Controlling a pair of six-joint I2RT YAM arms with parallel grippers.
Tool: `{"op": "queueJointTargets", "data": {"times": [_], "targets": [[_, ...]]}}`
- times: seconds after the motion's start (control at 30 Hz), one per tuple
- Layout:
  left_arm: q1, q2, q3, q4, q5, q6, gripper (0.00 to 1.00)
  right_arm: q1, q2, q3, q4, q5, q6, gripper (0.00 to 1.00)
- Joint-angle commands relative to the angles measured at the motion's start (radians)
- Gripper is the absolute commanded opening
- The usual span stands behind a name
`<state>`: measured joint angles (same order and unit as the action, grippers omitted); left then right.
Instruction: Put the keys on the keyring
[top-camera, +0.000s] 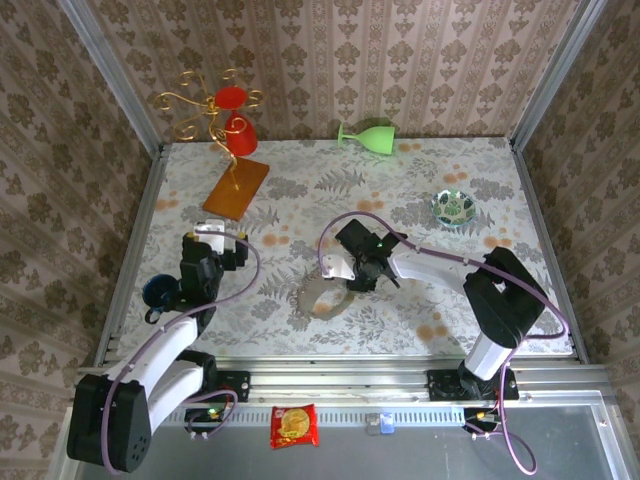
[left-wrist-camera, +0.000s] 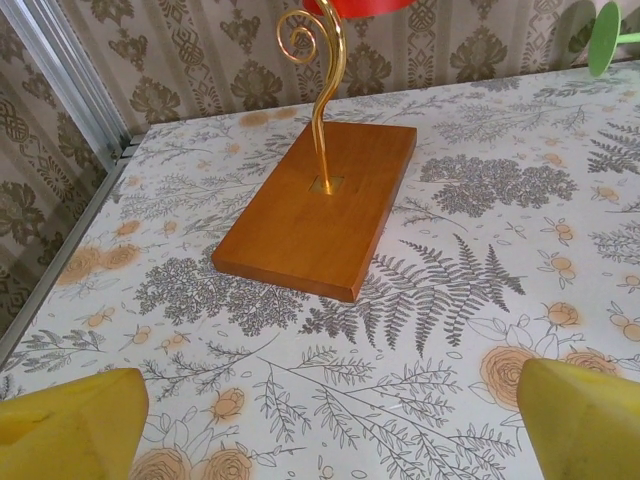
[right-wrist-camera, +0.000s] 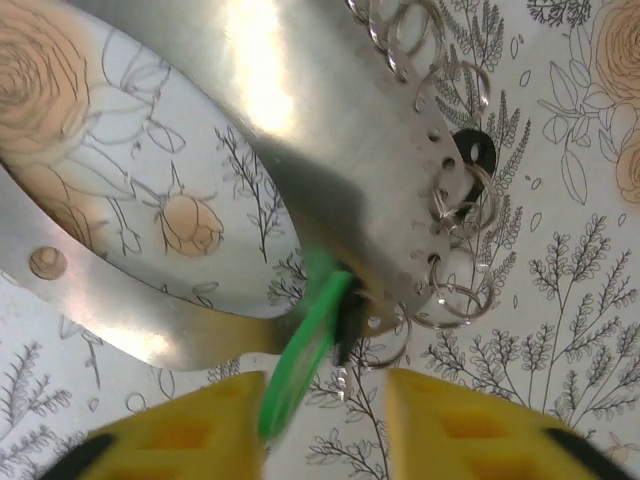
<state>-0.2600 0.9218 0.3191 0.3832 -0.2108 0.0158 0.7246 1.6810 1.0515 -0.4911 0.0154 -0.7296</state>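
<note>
The keyring is a wide loop of shiny metal band lying on the flowered table, with several small split rings threaded through holes along its edge. A key with a green head stands blurred at the band's near edge, leaning by the left finger of my right gripper, whose jaws stand apart and open. A dark round head hangs on one small ring. From above, the right gripper hovers over the keyring. My left gripper is wide open with nothing in it, at the left.
A wooden board with a gold wire stand holding a red goblet is just ahead of the left gripper. A green goblet lies at the back, a small patterned dish at the right, a blue object beside the left arm.
</note>
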Motion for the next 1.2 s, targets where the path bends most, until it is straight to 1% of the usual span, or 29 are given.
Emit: {"op": "queueJointTargets", "data": {"times": [0.0, 0.03, 0.13, 0.2, 0.27, 0.33, 0.4, 0.43, 0.53, 0.63, 0.67, 0.73, 0.77, 0.8, 0.87, 0.9, 0.97, 1.0, 1.03, 1.07, 1.1, 1.13, 1.17], "targets": [[0.018, 0.015, 0.041, -0.015, -0.016, 0.043, 1.0, -0.042, -0.084, -0.03, -0.007, -0.012, 0.03, 0.55], [0.026, 0.025, 0.044, -0.015, -0.006, 0.045, 1.0, -0.069, -0.122, -0.048, 0.007, -0.039, 0.06, 0.6], [0.045, 0.052, 0.048, -0.013, 0.004, 0.047, 1.0, -0.164, -0.254, -0.123, 0.095, -0.124, 0.2, 0.65], [0.059, 0.072, 0.039, 0.006, 0.004, 0.05, 1.0, -0.249, -0.369, -0.208, 0.228, -0.156, 0.337, 0.67], [0.072, 0.093, 0.025, 0.049, 0.005, 0.054, 1.0, -0.33, -0.451, -0.307, 0.395, -0.131, 0.461, 0.72], [0.09, 0.124, 0.014, 0.094, 0.01, 0.055, 1.0, -0.399, -0.506, -0.416, 0.59, -0.016, 0.572, 0.83], [0.104, 0.158, 0.011, 0.127, 0.008, 0.056, 1.0, -0.463, -0.514, -0.502, 0.751, 0.072, 0.628, 0.86], [0.11, 0.179, 0.01, 0.15, 0.009, 0.056, 1.0, -0.498, -0.502, -0.537, 0.821, 0.098, 0.654, 0.86], [0.12, 0.238, -0.001, 0.241, 0.01, 0.067, 1.0, -0.571, -0.432, -0.624, 1.034, 0.079, 0.662, 0.86], [0.129, 0.318, -0.005, 0.338, 0.022, 0.09, 1.0, -0.579, -0.338, -0.687, 1.271, 0.047, 0.601, 0.87], [0.13, 0.343, -0.003, 0.364, 0.029, 0.096, 1.0, -0.582, -0.314, -0.679, 1.269, 0.051, 0.608, 0.88], [0.133, 0.404, -0.007, 0.437, 0.048, 0.106, 1.0, -0.597, -0.26, -0.684, 1.326, 0.04, 0.619, 1.0], [0.135, 0.426, -0.005, 0.474, 0.046, 0.116, 1.0, -0.61, -0.277, -0.684, 1.296, 0.026, 0.63, 1.0], [0.136, 0.446, -0.004, 0.506, 0.053, 0.11, 1.0, -0.625, -0.275, -0.7, 1.325, 0.003, 0.64, 1.0], [0.14, 0.51, 0.01, 0.557, 0.045, 0.124, 1.0, -0.64, -0.264, -0.729, 1.391, 0.025, 0.668, 1.0], [0.145, 0.541, 0.022, 0.556, 0.045, 0.112, 1.0, -0.647, -0.248, -0.738, 1.428, 0.026, 0.677, 1.0], [0.161, 0.598, 0.011, 0.631, 0.049, 0.104, 1.0, -0.654, -0.188, -0.738, 1.478, 0.022, 0.68, 1.0], [0.179, 0.612, -0.001, 0.652, 0.056, 0.073, 1.0, -0.656, -0.144, -0.731, 1.521, 0.017, 0.682, 1.0], [0.187, 0.644, -0.011, 0.703, 0.059, 0.069, 1.0, -0.662, -0.138, -0.719, 1.516, 0.038, 0.696, 1.0], [0.189, 0.655, -0.015, 0.744, 0.048, 0.073, 1.0, -0.67, -0.157, -0.688, 1.42, 0.034, 0.707, 1.0], [0.195, 0.629, -0.001, 0.667, 0.053, 0.05, 1.0, -0.68, -0.156, -0.666, 1.376, 0.02, 0.714, 1.0], [0.203, 0.632, 0.015, 0.634, 0.054, 0.04, 1.0, -0.691, -0.147, -0.662, 1.387, 0.013, 0.726, 1.0], [0.206, 0.647, 0.034, 0.633, 0.028, 0.043, 1.0, -0.699, -0.153, -0.653, 1.359, 0.015, 0.738, 1.0]]}}
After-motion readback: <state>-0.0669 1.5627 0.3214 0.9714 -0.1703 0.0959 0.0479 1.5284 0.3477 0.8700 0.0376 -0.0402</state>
